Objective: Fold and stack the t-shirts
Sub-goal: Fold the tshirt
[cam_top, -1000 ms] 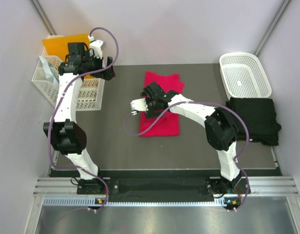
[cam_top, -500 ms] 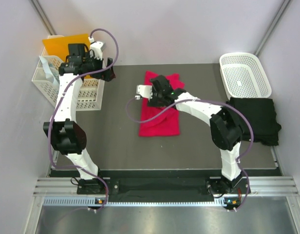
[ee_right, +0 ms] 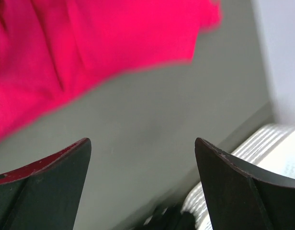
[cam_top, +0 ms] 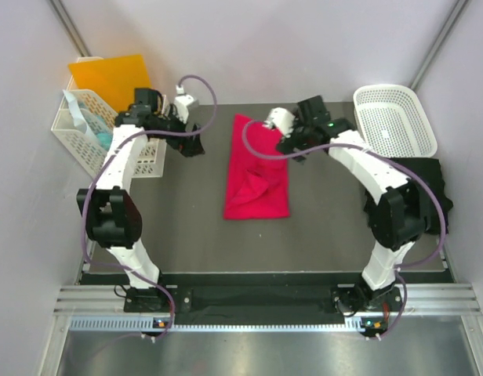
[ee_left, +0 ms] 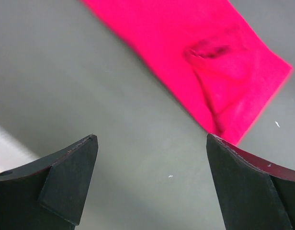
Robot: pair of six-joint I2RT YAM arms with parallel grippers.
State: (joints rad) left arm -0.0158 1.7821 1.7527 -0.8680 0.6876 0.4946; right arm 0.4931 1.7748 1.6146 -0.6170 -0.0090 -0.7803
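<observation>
The pinkish-red t-shirt lies folded into a long rectangle in the middle of the table, with a rumpled fold near its centre. It also shows at the top of the left wrist view and of the right wrist view. The black t-shirt lies folded at the right edge, partly behind the right arm. My left gripper is open and empty above bare table left of the red shirt's far end; its fingers frame bare table. My right gripper is open and empty by the shirt's far right corner.
A white lattice basket at the back left holds an orange sheet and a pale blue cloth. A second white basket stands at the back right, and its rim shows in the right wrist view. Walls close the back and sides.
My right gripper has swung from the red shirt's left side across to its far right corner. My left gripper has moved from the left basket toward the shirt.
</observation>
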